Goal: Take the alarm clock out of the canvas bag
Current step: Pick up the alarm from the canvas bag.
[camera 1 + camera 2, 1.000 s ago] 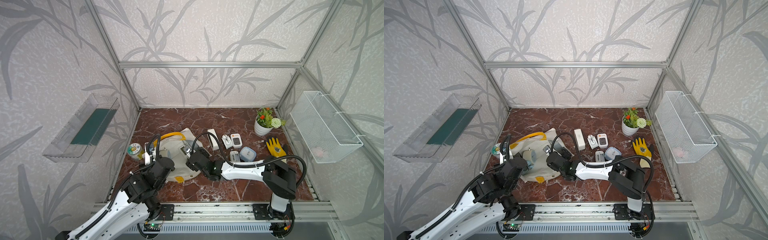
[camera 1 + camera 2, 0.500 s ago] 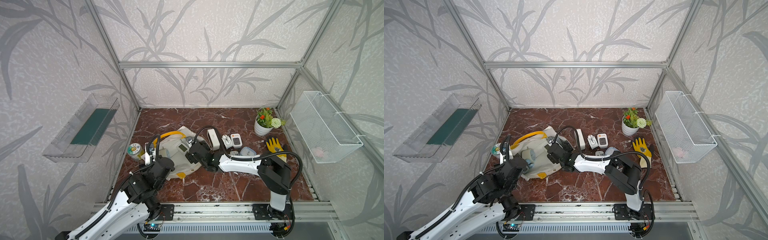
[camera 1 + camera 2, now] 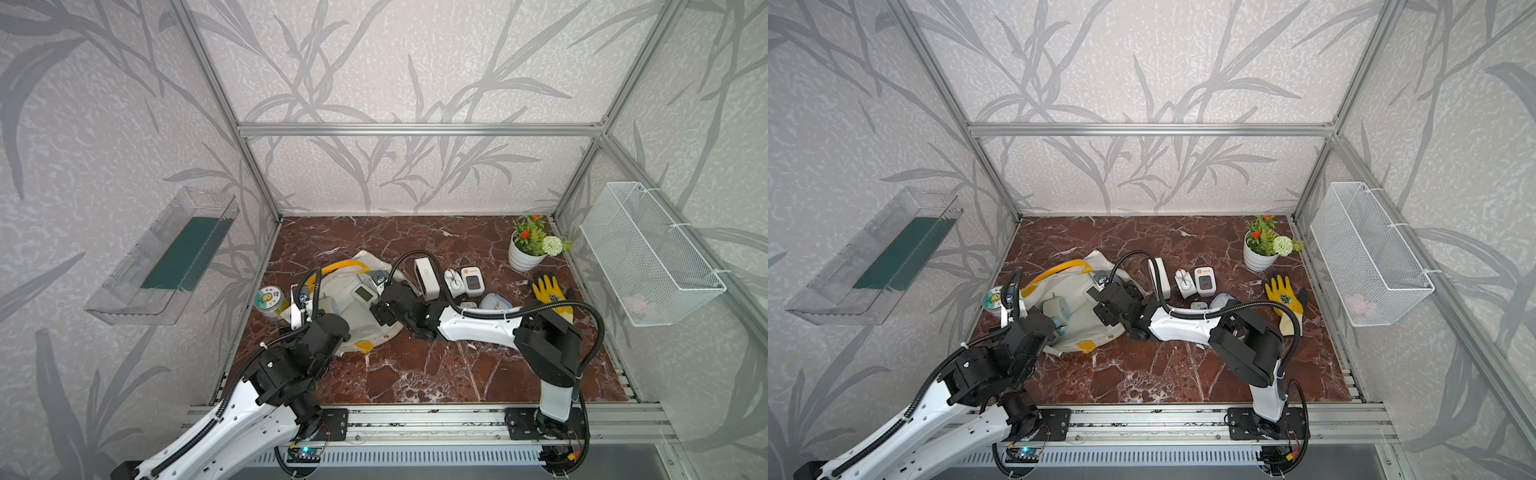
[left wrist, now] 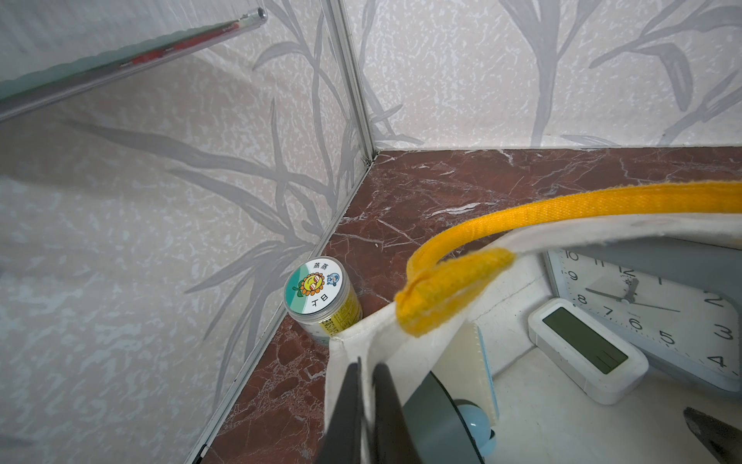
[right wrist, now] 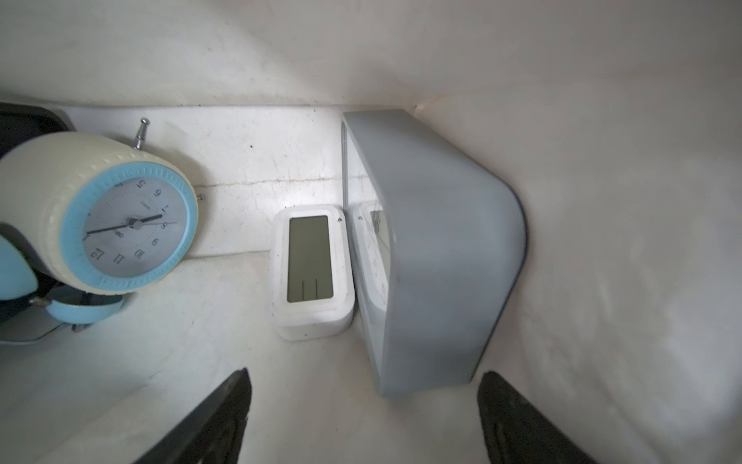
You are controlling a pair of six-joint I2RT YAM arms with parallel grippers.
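Right end effector advanced inside canvas bag, apart; left end effector clamps rim.

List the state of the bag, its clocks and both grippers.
canvas bag: lying down, mouth held open
left gripper: shut on the bag's rim
right gripper: open, empty, inside the bag
round clock: in bag, not gripped
white digital clock: in bag, screen blank
grey clock: in bag, not gripped

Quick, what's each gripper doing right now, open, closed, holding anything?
Left gripper: closed, pinching the rim of the canvas bag.
Right gripper: open inside the bag, holding nothing; the grey square clock is just ahead.
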